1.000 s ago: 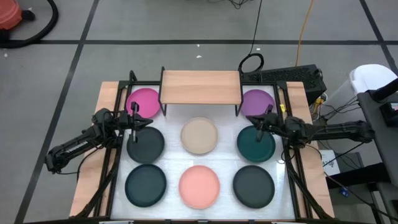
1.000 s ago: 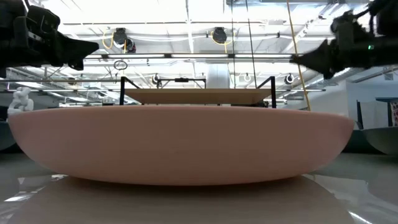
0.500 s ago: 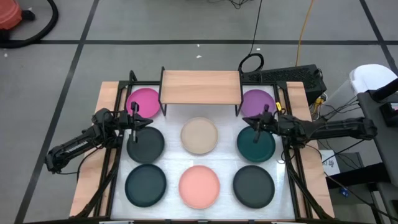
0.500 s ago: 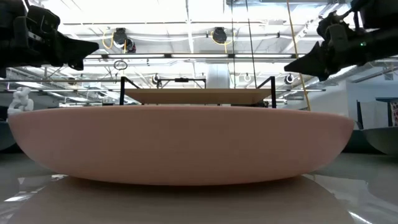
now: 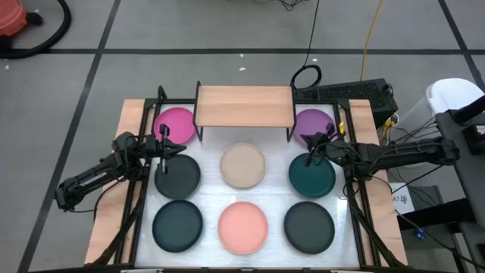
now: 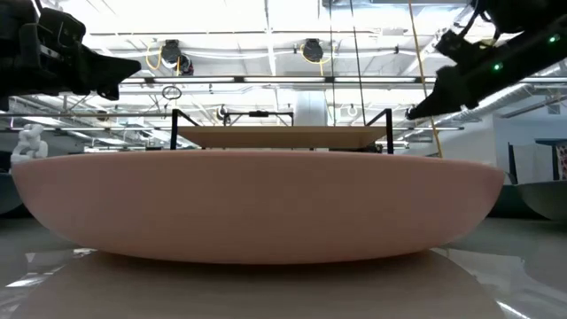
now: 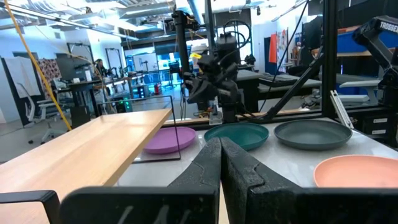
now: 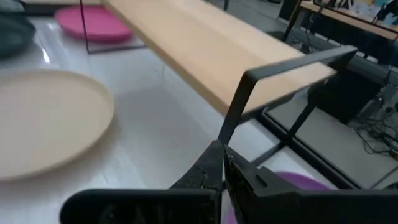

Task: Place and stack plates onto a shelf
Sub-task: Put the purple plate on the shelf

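Note:
Eight plates lie flat on the white tabletop. Magenta [image 5: 176, 123] and purple [image 5: 313, 123] sit at the shelf's ends. Beige [image 5: 243, 165] is in the middle, between a dark one [image 5: 177, 174] and the teal one [image 5: 311, 174]. Salmon [image 5: 243, 226] lies in the near row between two dark ones [image 5: 177, 224] [image 5: 309, 225]. The wooden shelf [image 5: 245, 106] stands on black legs at the far side, bare. My left gripper [image 5: 168, 148] hovers shut between the magenta and dark plates. My right gripper [image 5: 311, 142], shut [image 8: 222, 157], hangs above the teal plate's far rim, tipped down.
Black frame rails [image 5: 139, 189] run along both sides of the white surface. A black power strip and cables [image 5: 356, 92] lie beyond the shelf's right end. In the low view the salmon plate [image 6: 257, 204] fills the foreground, with the shelf [image 6: 283, 137] behind it.
My right gripper has crept toward the table's left and far edge, toward the purple plate, and has tipped its fingers downward. It stays shut. The left arm and all plates have kept still.

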Action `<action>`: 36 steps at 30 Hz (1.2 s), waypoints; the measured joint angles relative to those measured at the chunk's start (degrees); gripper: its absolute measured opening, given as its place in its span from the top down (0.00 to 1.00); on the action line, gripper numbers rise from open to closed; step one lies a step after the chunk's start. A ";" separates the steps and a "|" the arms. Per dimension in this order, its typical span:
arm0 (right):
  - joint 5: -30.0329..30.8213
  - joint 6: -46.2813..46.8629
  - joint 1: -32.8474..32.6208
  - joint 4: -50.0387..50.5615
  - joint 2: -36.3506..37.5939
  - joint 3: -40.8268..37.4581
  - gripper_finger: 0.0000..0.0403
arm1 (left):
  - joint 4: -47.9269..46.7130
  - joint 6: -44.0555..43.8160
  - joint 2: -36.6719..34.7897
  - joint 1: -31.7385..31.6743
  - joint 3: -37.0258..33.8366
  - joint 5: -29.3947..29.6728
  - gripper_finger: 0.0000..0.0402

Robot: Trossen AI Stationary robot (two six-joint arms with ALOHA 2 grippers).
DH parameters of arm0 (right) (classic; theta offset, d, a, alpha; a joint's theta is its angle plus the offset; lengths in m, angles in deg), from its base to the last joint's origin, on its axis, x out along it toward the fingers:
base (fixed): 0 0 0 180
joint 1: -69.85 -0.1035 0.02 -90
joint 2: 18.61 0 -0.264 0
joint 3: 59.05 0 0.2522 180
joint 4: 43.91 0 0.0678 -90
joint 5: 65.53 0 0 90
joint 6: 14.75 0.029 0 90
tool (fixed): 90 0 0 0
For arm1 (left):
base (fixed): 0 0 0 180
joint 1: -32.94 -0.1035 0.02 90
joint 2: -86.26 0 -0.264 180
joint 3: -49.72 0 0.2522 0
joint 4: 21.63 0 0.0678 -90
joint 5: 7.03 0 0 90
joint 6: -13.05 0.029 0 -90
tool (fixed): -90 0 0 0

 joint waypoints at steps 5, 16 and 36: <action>0.53 2.41 0.74 0.00 -3.34 0.00 1.00 | 0.01 0.00 0.00 0.00 0.00 0.00 0.99; -4.80 4.66 0.09 8.90 -5.08 7.80 0.80 | -0.02 0.00 0.00 -0.01 0.01 -0.01 0.99; -9.75 9.11 5.64 25.77 -5.85 15.04 0.69 | -0.01 0.00 0.00 0.01 -0.01 -0.02 0.99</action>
